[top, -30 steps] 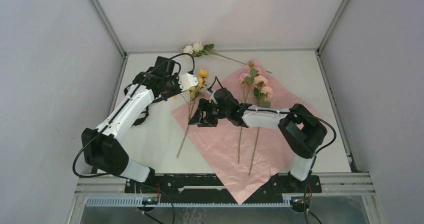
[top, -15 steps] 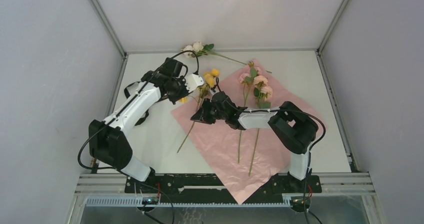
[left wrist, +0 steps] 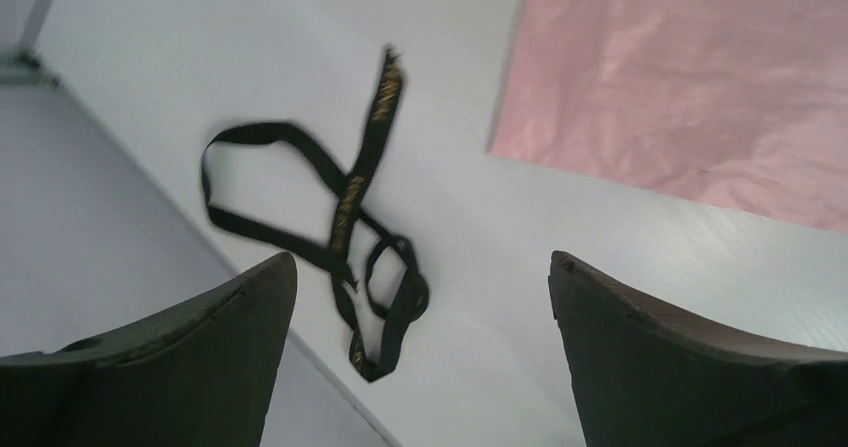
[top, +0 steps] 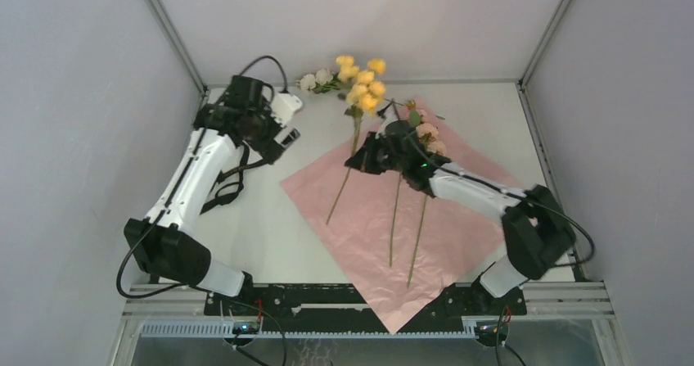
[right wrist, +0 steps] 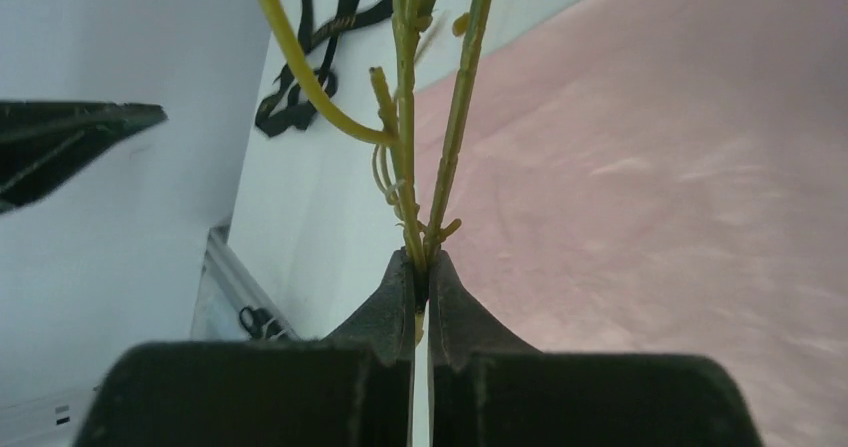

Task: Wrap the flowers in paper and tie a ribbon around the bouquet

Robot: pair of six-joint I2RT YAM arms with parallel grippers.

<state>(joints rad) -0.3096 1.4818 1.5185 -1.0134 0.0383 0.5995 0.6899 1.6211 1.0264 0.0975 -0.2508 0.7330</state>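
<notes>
Currently the right gripper is clamped tight on the stems of a yellow-bloomed green-stemmed spray. The spray is lifted and tilted, with its blooms over the far table edge and its stem end low over the paper near the paper's left edge. The left gripper has its jaws spread wide and hovers over the far-left part of the white table.

A large pink crinkly paper sheet lies flat as a diamond, pink face up. Its near corner hangs past the table's near edge, and its right corner is close to the right rail. Two pink-bloomed sprays lie on it, stems toward the near edge. A white-bloomed spray lies at the far edge, just beside the yellow blooms.

A narrow black fabric ribbon lies looped on bare table close to the left wall, apart from the paper. A strip of bare table runs between the paper and the left wall, and there is more bare table at the far right. Grey walls close in on the left, right and back.
</notes>
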